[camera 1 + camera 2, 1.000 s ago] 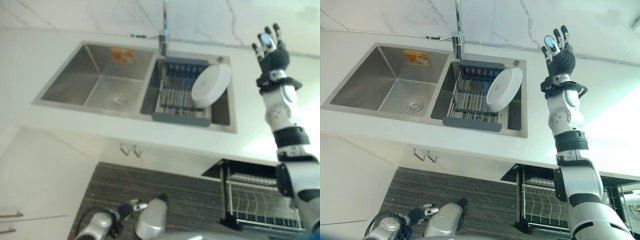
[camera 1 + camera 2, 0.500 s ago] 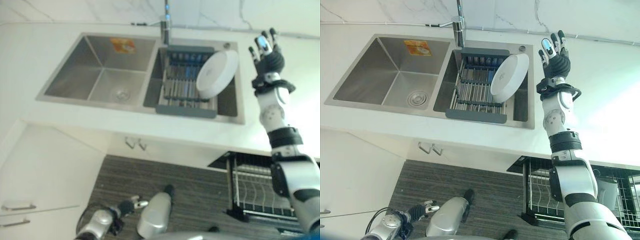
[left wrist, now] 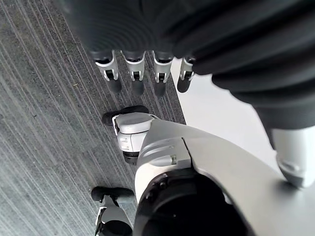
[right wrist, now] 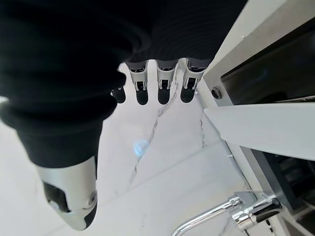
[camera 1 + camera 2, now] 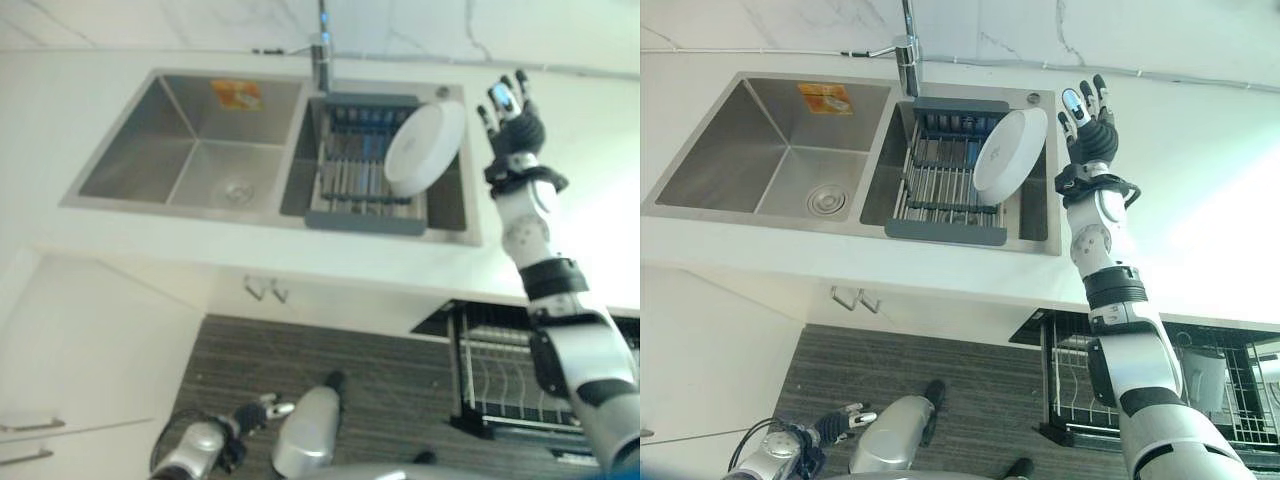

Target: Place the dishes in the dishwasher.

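A white plate (image 5: 1010, 150) leans on edge in the grey dish rack (image 5: 940, 185) set in the sink's right basin. My right hand (image 5: 1090, 135) is raised over the counter just right of the plate, open, fingers straight and spread, apart from the plate. In the right wrist view its fingers (image 4: 165, 86) point at the marble wall, with the plate's rim (image 4: 266, 132) beside them. My left hand (image 5: 250, 415) hangs low by the floor, and its fingers (image 3: 135, 76) are straight and hold nothing. The dishwasher's wire rack (image 5: 1080, 385) stands pulled out under the counter at the lower right.
The steel sink's left basin (image 5: 770, 150) holds nothing. A chrome faucet (image 5: 905, 50) rises behind the divider. White counter (image 5: 1200, 220) stretches right of the sink. White cabinet fronts (image 5: 90, 350) stand at the left, above dark striped flooring (image 5: 940, 370).
My right hand has drawn leftward, closer to the plate's right edge, staying open. The whole picture has shifted with the head. The plate and left hand stay put.
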Controlling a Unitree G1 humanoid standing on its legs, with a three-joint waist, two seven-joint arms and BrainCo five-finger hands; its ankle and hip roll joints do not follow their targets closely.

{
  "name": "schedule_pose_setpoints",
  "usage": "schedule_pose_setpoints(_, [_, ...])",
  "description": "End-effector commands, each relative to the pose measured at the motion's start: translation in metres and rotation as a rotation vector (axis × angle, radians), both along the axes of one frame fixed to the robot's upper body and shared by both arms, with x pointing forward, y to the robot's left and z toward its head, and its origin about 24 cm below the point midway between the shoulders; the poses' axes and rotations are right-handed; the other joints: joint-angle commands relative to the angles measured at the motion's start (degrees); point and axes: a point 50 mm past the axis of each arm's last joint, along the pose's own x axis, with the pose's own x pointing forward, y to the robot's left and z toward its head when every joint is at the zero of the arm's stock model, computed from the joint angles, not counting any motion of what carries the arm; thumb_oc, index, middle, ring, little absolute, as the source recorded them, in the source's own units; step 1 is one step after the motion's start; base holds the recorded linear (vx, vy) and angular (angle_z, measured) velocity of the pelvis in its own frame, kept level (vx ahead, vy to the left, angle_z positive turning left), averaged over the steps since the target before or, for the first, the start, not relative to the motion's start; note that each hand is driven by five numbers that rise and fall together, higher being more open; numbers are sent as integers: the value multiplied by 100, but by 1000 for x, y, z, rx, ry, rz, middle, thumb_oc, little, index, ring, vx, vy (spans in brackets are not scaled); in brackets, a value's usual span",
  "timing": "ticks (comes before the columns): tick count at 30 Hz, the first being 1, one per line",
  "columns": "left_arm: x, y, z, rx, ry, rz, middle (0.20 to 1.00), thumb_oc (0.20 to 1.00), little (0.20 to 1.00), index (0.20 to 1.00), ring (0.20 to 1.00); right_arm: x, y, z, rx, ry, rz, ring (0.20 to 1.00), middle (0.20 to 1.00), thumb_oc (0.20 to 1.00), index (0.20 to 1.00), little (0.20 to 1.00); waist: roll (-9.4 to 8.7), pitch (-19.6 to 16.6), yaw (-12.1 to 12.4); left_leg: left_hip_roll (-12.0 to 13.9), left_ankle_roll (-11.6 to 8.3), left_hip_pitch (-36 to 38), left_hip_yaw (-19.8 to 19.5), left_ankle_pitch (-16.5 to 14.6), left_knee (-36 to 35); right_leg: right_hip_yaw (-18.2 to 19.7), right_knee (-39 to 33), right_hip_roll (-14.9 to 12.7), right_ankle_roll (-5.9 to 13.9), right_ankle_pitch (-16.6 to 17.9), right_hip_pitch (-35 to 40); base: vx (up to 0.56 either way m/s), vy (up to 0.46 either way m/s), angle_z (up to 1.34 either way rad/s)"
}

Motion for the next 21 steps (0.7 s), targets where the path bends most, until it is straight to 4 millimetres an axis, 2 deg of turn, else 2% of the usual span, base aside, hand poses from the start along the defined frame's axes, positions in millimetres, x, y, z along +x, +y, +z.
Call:
schedule_pose_setpoints(1, [-16, -3, -7, -5, 53, -11, 1000, 1000, 1000, 1000, 1000, -9, -11, 8, -26, -75, -30, 1000, 1000, 1000, 1000, 1000, 160, -368, 83, 322, -411, 409, -97, 707, -1596, 81, -53, -359, 463, 570, 140, -10, 29, -5])
schedule_pose_setpoints(10, [-3, -9, -3, -26, 12, -7, 1000, 1000, 1000, 1000, 1000, -7, -5, 6, -21, -65, -25, 1000, 1000, 1000, 1000, 1000, 250, -232, 47, 266, -395, 307, -108, 749, -1635, 146, -58, -403, 456, 607, -15, -52, 21, 0])
schedule_pose_setpoints(21, [4, -16, -1, -50, -16, -7, 1000, 1000, 1000, 1000, 1000, -5, 0, 1, -20, -47, -13, 1000, 1000, 1000, 1000, 1000, 385, -83, 15, 196, -371, 223, -85, 762, -1634, 191, -19, -470, 455, 624, -153, -22, 22, 1])
